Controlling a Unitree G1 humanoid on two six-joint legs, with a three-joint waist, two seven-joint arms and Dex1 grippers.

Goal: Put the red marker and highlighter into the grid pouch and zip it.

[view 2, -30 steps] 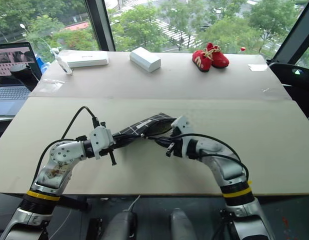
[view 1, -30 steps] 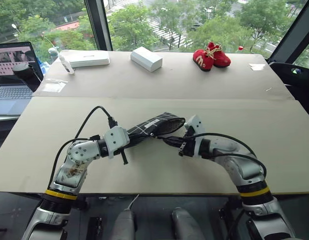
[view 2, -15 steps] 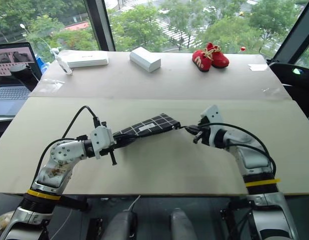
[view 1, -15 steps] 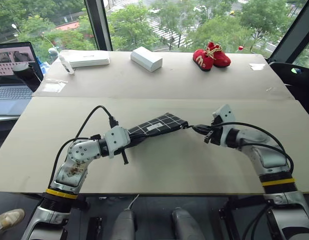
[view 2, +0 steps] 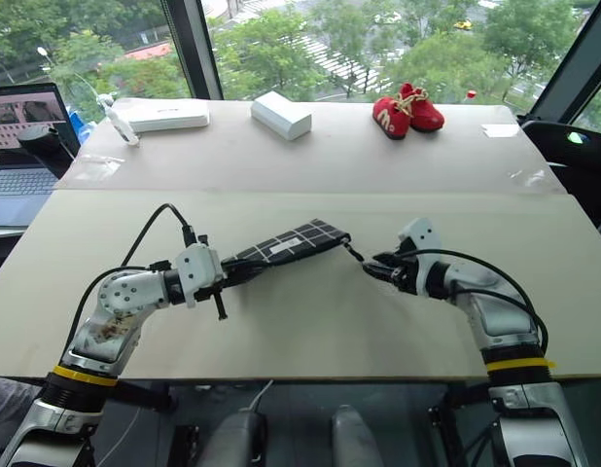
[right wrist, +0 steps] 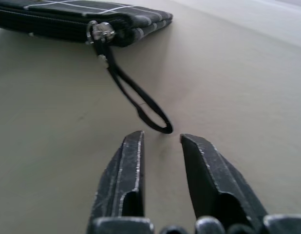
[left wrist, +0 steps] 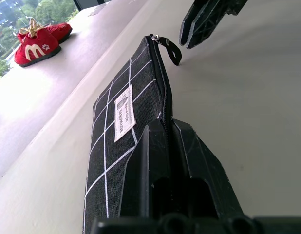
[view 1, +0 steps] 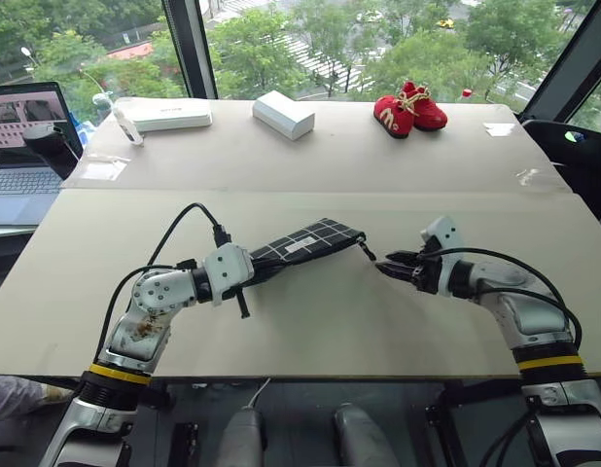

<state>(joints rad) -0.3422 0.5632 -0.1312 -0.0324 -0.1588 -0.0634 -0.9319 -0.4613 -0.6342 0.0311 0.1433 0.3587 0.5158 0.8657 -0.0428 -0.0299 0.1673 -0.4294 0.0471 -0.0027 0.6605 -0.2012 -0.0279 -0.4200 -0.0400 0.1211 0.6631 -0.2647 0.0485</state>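
Observation:
The grid pouch [view 1: 308, 242], black with white lines and a small white label, is held up above the table, lengthwise between my two arms. My left gripper [left wrist: 166, 127] is shut on the pouch's near-left end along the zipper edge. The zipper slider [right wrist: 97, 31] sits at the pouch's right end, and its black pull cord [right wrist: 139, 101] hangs loose above the table. My right gripper [right wrist: 160, 144] is open just short of the cord's loop and touches nothing. The red marker and the highlighter are out of view.
A pair of small red shoes [view 1: 409, 109] and two white boxes [view 1: 283, 114] [view 1: 169, 115] stand along the far side of the table. A laptop [view 1: 23, 146] sits off the table's left edge. A seam runs across the table behind the pouch.
My right gripper drew the cord to the right and the pouch's gaping mouth closed flat. It then let go of the cord and opened. The left arm stayed put.

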